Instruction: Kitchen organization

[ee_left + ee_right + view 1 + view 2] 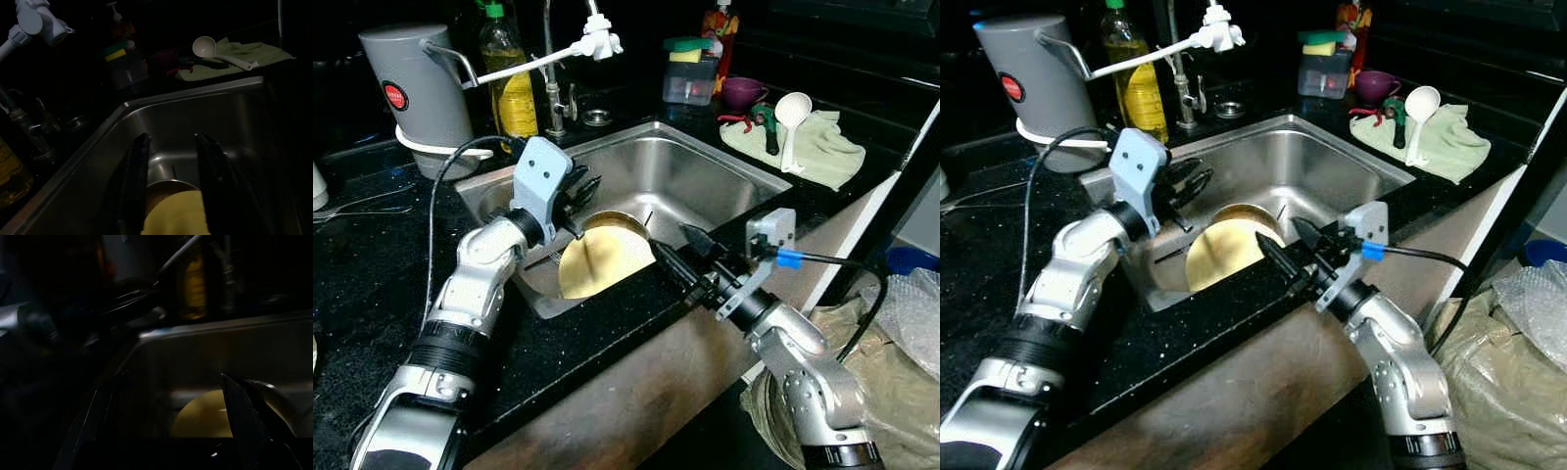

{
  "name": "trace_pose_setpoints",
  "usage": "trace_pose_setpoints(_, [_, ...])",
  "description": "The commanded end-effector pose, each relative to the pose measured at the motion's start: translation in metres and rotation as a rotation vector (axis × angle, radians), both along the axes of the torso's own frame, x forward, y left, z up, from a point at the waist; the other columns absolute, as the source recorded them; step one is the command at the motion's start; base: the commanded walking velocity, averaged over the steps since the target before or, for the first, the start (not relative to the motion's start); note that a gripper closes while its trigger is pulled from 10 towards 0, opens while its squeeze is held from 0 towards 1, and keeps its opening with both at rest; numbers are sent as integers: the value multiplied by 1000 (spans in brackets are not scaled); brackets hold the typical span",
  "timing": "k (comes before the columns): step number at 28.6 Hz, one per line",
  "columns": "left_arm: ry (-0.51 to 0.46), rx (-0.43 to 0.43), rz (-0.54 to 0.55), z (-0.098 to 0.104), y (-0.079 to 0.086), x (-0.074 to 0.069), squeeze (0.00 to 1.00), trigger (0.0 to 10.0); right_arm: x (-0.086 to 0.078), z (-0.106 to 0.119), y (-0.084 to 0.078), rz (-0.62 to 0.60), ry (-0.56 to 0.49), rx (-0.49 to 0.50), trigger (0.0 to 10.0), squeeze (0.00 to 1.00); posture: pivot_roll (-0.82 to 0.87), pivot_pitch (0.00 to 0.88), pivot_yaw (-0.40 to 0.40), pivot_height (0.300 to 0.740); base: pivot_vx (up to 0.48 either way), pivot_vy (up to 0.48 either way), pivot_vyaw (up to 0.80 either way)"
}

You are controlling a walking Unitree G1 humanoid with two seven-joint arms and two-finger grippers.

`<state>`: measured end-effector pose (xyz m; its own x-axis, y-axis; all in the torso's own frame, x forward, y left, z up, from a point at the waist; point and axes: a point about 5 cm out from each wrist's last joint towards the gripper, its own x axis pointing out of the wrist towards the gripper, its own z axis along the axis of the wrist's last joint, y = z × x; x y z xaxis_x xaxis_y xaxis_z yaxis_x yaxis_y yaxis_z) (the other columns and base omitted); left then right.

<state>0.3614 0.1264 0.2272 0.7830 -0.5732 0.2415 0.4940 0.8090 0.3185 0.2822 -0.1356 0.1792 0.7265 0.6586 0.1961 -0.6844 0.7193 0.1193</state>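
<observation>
One black counter (pixel 372 284) runs across the scene, with one steel sink (pixel 705 166) sunk into it. One grey jug (pixel 416 93) with a red label stands at the far left, and beside it, just left of the one tap (pixel 553 108), is one yellow bottle (pixel 514 88) with a green cap. On the far right lies one pale green cloth (pixel 827 147) carrying one white ladle (pixel 790 117) and one dark-handled tool; behind it sits one purple cup (pixel 742 91). One clear container (pixel 690 80) topped by a sponge stands at the far edge beyond the sink.

In the sink, at its near left corner, one yellow plate (pixel 602 257) leans tilted, partly over a round steel dish (pixel 168 188).

The left gripper (pixel 579 196) hangs over the sink's left side, just above the plate's upper edge; in the left wrist view its two fingers (pixel 134 181) are spread apart, with the plate's top showing between them, and contact cannot be made out. The right gripper (pixel 680 245) reaches in from the near right rim, its fingers (pixel 242 416) also spread wide, with tips close to the plate's right edge.
</observation>
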Motion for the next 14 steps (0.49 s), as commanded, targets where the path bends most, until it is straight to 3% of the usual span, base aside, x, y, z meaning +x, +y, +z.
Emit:
trace_pose_setpoints(1, [33, 3, 1, -8, 1, 0, 1000, 10000, -3, -1, 4, 31, 1, -27, 10000, 0, -56, 0, 12, 740, 0, 0, 0])
trace_pose_setpoints(9, [-56, 13, 123, 6, 16, 1, 1000, 10000, -8, -3, 9, 75, 9, -30, 10000, 0, -50, 0, 13, 740, 0, 0, 0])
trace_pose_setpoints(10, [-107, 29, 183, 16, 24, 0, 0, 10000, -8, -3, 9, 79, 6, -27, 10000, 0, -47, 0, 13, 740, 0, 0, 0])
trace_pose_setpoints(14, [-177, 34, 250, 31, 32, -5, 0, 10000, -8, -2, 9, 76, -4, -10, 10000, 0, -47, 0, 13, 740, 0, 0, 0])
